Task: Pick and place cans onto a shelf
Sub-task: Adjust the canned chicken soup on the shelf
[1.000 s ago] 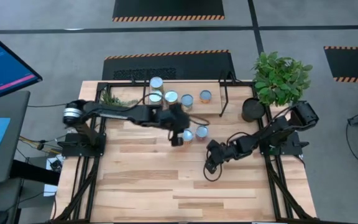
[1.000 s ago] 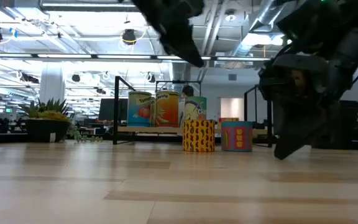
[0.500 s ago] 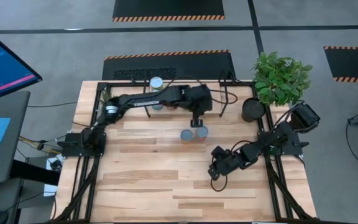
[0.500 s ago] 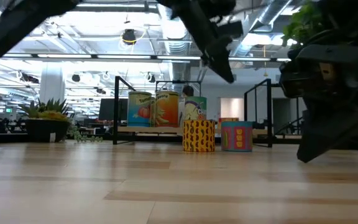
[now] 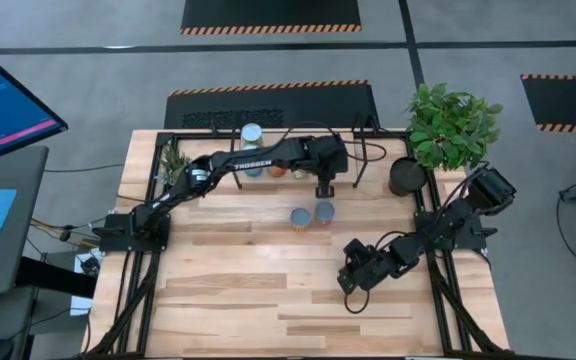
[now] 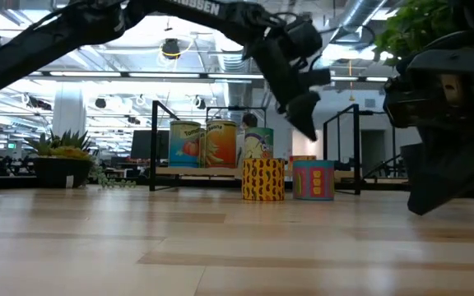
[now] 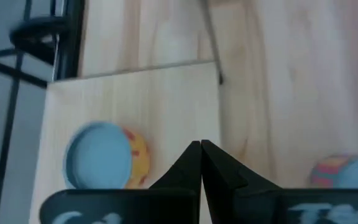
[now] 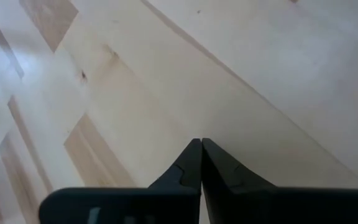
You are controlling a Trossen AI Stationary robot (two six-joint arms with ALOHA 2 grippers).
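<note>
I count five cans (image 5: pixel 252 133) already on the shelf (image 5: pixel 340 140); two cans (image 5: pixel 311 214) wait on the table (image 5: pixel 228 280); my left gripper (image 5: pixel 324 190) hovers at the shelf edge behind them clenched, empty; right gripper (image 5: pixel 349 283) clenched, idle.

Left gripper (image 5: pixel 325 190) has swung from above the two floor-standing cans (image 5: pixel 311 215) across to the shelf (image 5: pixel 343 168) edge, fingers pressed together, empty. Right gripper (image 5: pixel 349 285) has drifted further toward the near right of the table (image 5: pixel 228 290), fingers closed.
</note>
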